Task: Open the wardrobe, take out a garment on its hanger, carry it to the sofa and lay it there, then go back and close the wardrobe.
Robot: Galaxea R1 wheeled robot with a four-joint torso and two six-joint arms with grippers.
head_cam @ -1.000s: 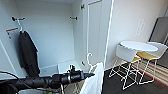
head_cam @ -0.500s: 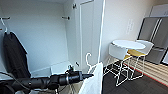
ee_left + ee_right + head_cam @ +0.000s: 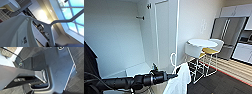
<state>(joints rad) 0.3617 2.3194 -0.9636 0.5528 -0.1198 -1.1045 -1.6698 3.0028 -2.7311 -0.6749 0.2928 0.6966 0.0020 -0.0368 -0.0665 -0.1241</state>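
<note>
**White T-shirt on its hanger, held out by the left arm**

Garment [image 3: 179, 80] hangs at about 6 o'clock in the head view, draped from the thin white hanger [image 3: 173, 61], whose curved hook rises just above it. The left gripper [image 3: 174, 75] is clamped on the hanger at the end of the dark arm reaching in from 8 o'clock. The wardrobe [image 3: 161, 32] stands open at about 10 o'clock. A round white table [image 3: 201, 43] with stools sits at 3 o'clock, near a steel fridge [image 3: 226, 35]. The right gripper's state cannot be told.

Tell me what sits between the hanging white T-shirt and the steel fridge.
In the head view, a round white table with white-backed stools stands between the white T-shirt and the fridge.
</note>
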